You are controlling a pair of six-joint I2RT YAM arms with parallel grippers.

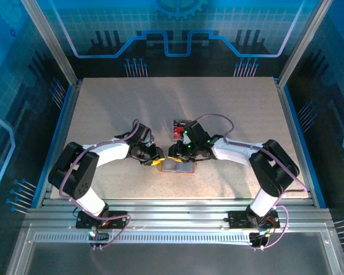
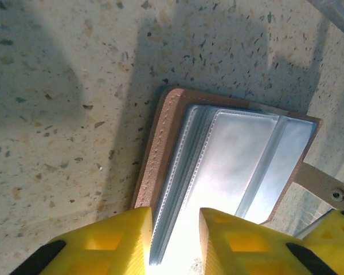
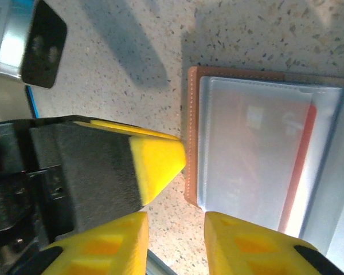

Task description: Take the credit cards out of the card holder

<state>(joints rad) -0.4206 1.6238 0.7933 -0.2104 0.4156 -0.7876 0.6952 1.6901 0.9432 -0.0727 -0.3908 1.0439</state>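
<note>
At left: narrow gap in left claw (image 2: 175, 220), astride edge of card holder (image 2: 159, 150), likely for pinning it flat; cannot tell if truly gripped. Middle: card holder open on table (image 2: 57, 114), between both claws; red card (image 3: 301, 163) inside clear sleeve (image 3: 246, 137), not yet out. At right: narrow, empty right claw (image 3: 176, 222) by brown rim, likely lining up for pinch.

The left gripper (image 2: 176, 216) and right gripper (image 3: 176, 222) are hovering close together, pointing downward. Their fingers are standing slightly parted.
</note>
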